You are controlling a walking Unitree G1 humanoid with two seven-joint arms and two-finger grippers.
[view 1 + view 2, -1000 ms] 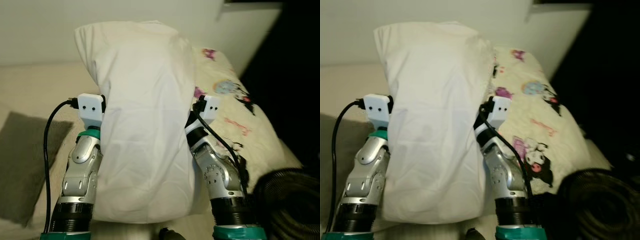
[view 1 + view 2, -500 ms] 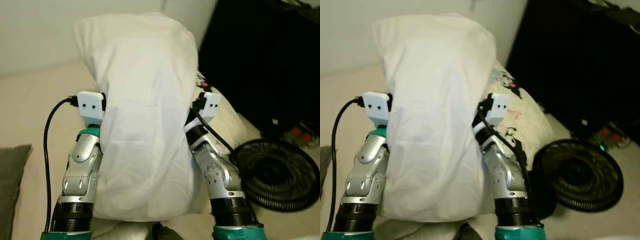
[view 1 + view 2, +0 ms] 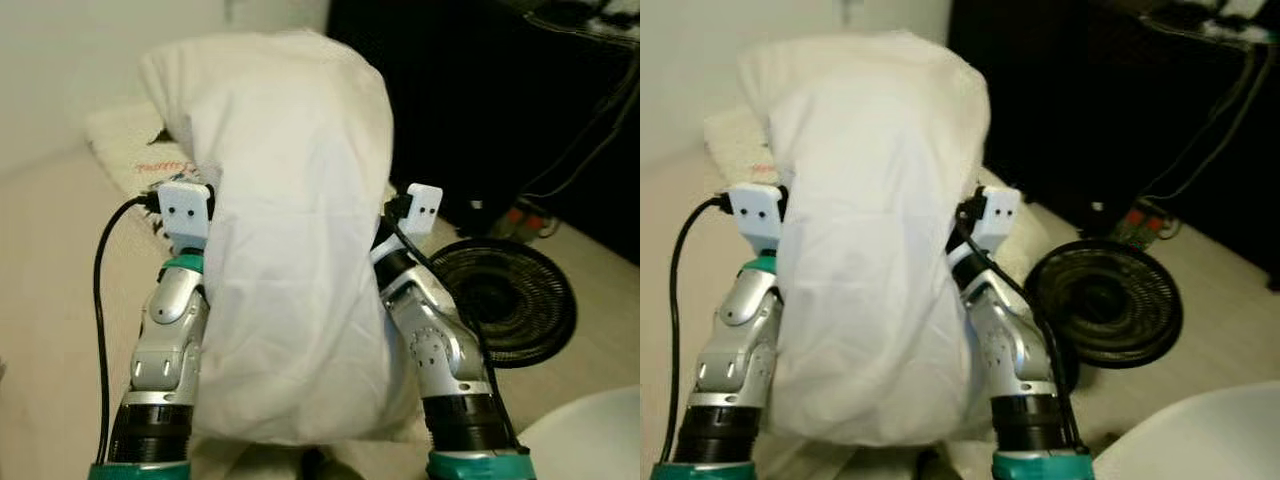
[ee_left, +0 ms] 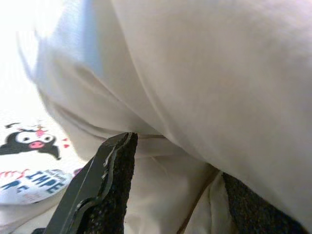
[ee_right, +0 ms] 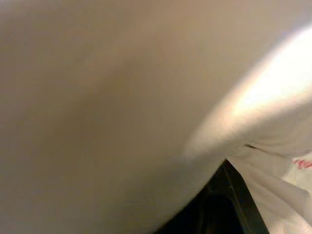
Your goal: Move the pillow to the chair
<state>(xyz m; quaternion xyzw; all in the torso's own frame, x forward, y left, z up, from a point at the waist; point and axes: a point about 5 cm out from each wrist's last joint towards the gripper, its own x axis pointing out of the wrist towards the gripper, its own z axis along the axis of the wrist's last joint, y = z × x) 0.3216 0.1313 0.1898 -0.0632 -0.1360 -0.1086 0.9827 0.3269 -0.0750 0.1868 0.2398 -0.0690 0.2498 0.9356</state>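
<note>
A large white pillow (image 3: pixel 285 250) stands upright in front of me, squeezed between my two silver arms. My left arm (image 3: pixel 170 340) presses its left side and my right arm (image 3: pixel 435 350) presses its right side. In the left wrist view my left gripper (image 4: pixel 175 161) is open, its black fingers (image 4: pixel 102 185) spread against the pillow's cloth (image 4: pixel 219 73). The right wrist view is pressed close to the pillow (image 5: pixel 122 97), which hides part of my right gripper. A white curved edge (image 3: pixel 590 435), perhaps the chair, shows at the lower right.
A black round fan (image 3: pixel 505 300) lies on the pale floor to the right of my right arm. The bed with a cartoon-printed blanket (image 3: pixel 125 150) lies to the left behind the pillow. Dark furniture (image 3: pixel 480 90) and hanging cables (image 3: pixel 590 130) fill the back right.
The camera has swung right: the bed slid off to the left, the fan came nearer the middle, and the white curved edge appeared. The pillow stays clamped between my arms.
</note>
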